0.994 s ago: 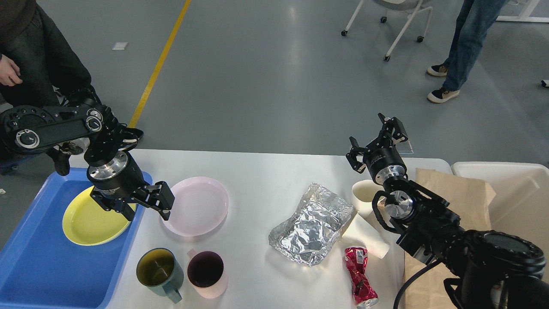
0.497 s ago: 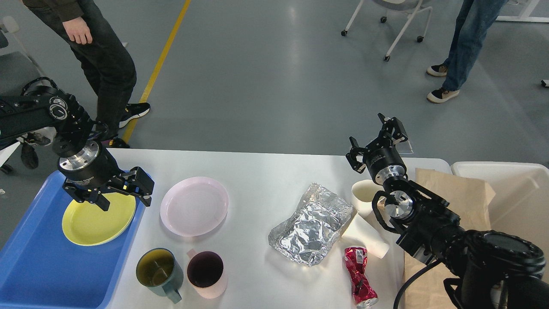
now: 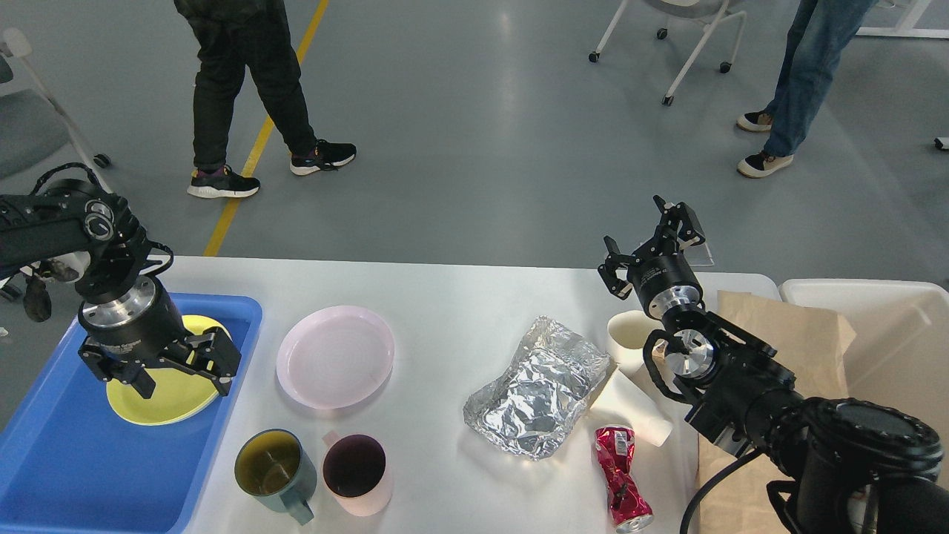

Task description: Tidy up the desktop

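The white desktop (image 3: 460,297) holds a pink plate (image 3: 335,356), a green mug (image 3: 273,466), a pink mug (image 3: 357,475), crumpled foil (image 3: 537,386), two white paper cups (image 3: 630,337), and a crushed red can (image 3: 621,478). A yellow plate (image 3: 167,393) lies in the blue tray (image 3: 67,460) at the left. My left gripper (image 3: 182,374) is open and empty, high above the yellow plate. My right gripper (image 3: 652,241) is open and empty, raised above the table's far right edge.
A cream bin (image 3: 890,319) with brown paper (image 3: 786,326) draped at its side stands at the right. People walk on the grey floor behind the table. A wheeled chair (image 3: 682,30) stands far back.
My left gripper has moved left, from beside the pink plate to above the yellow plate in the tray. The right arm has not moved. A person walked across behind.
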You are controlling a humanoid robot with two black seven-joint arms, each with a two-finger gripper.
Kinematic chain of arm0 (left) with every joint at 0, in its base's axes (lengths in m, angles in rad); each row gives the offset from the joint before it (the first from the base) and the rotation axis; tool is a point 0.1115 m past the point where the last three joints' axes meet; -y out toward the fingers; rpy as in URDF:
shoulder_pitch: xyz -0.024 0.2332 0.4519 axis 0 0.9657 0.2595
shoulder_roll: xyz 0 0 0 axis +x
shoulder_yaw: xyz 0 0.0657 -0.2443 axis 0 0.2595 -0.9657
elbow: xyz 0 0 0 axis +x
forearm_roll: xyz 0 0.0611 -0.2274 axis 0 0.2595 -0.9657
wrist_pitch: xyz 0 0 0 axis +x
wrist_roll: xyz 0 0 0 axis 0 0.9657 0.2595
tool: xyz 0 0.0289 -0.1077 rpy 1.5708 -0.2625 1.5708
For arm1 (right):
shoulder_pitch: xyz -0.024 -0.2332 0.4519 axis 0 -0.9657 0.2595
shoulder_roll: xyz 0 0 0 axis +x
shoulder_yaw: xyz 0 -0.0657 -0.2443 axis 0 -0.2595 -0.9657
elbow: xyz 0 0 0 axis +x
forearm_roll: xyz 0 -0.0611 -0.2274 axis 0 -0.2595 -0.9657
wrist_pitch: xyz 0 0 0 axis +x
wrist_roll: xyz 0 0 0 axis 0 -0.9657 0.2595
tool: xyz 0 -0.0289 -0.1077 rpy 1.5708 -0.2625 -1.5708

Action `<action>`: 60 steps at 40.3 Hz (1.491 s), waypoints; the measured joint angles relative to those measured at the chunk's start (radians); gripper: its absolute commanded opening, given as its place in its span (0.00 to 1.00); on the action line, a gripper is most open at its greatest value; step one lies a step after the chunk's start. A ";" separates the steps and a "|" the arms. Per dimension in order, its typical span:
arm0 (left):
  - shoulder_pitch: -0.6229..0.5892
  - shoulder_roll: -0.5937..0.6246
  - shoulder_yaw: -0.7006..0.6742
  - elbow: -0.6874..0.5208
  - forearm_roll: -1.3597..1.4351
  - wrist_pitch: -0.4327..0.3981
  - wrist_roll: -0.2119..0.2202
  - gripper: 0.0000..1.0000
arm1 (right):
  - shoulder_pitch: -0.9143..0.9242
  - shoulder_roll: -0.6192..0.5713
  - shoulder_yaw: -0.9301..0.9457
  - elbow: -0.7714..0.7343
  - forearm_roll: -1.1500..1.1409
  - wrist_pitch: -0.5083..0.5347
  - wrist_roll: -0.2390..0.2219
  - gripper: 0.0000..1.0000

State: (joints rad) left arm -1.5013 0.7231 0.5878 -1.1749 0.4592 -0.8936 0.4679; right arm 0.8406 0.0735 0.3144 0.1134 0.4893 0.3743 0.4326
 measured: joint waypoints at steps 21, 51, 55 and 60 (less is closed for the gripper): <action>-0.134 0.027 0.200 -0.322 0.004 0.338 0.029 0.96 | 0.000 0.000 0.000 0.000 0.000 0.000 0.000 1.00; -0.059 -0.024 0.156 -0.322 -0.011 0.315 0.095 0.97 | 0.000 0.000 0.000 0.001 0.000 0.000 0.000 1.00; -0.054 -0.026 0.153 -0.313 -0.011 0.315 0.098 0.97 | 0.000 0.000 0.000 0.001 0.000 0.000 0.000 1.00; -0.044 -0.030 0.153 -0.309 -0.012 0.315 0.099 0.97 | 0.000 0.000 0.000 0.001 0.000 0.000 0.000 1.00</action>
State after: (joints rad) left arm -1.5455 0.6934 0.7408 -1.4837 0.4475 -0.5783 0.5664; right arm 0.8406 0.0734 0.3145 0.1140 0.4894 0.3743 0.4326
